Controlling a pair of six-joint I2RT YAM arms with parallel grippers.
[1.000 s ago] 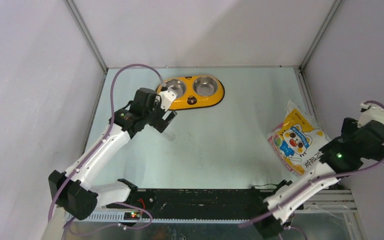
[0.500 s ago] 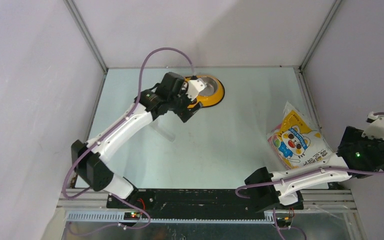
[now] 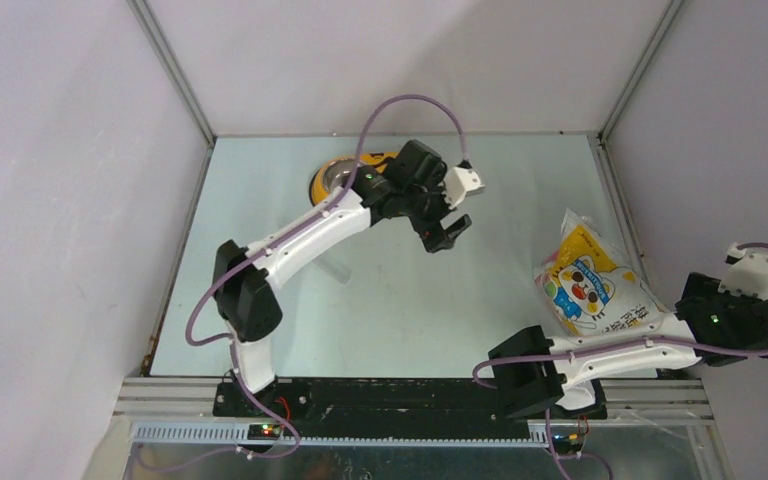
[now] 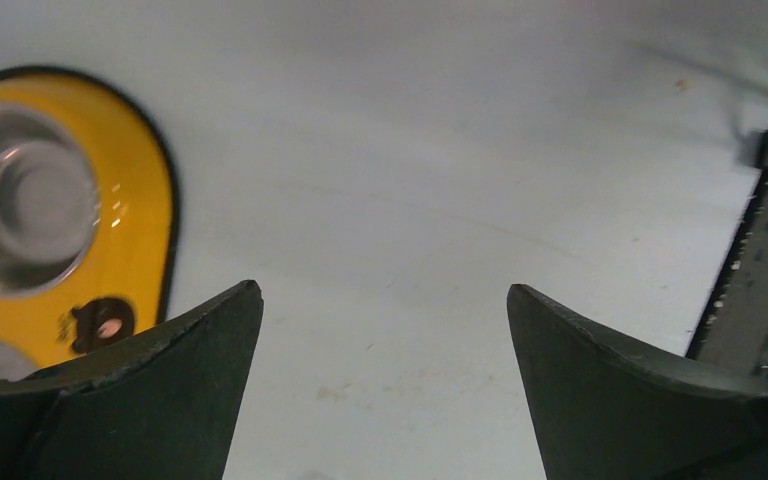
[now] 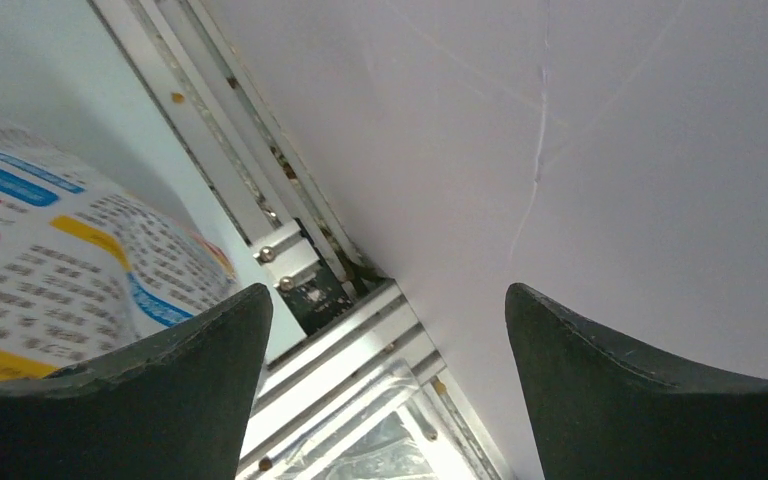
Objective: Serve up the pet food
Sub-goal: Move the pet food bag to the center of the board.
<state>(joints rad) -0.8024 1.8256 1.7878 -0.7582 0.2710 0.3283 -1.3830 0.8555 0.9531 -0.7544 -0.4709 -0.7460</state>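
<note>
Pet food bag (image 3: 595, 285) is lying flat on the table (image 3: 480, 180) at its right edge, cartoon-cat face up. No loose kibble is showing in any view, and I cannot tell whether the bag's top is open or sealed. The right gripper (image 5: 388, 295) is sitting just right of the bag, out past the table edge. Its jaws are standing wide with nothing between them, and its wrist camera is taking in the side wall and frame rail, with only a printed corner of the bag (image 5: 50, 270) at the left. The left gripper (image 3: 450, 232) is hanging over bare table near the centre, well apart from the bag, jaws fully spread and empty (image 4: 382, 300). The yellow double bowl (image 3: 335, 178) is sitting far and left of centre, partly covered by the left arm from above. The left wrist view is showing one steel cup (image 4: 20, 200) whole and part of the other, and the whole one is looking empty. A faint clear shape that may be the scoop (image 3: 333, 266) is lying nearer, left of centre. Judgement: the task is at the reaching stage, with nothing grasped and nothing served. Next, the right gripper probably needs to swing back left over the bag and close on a crinkly edge. The foil is likely to slip or fold, so a firm pinch near a seam looks wise.
</note>
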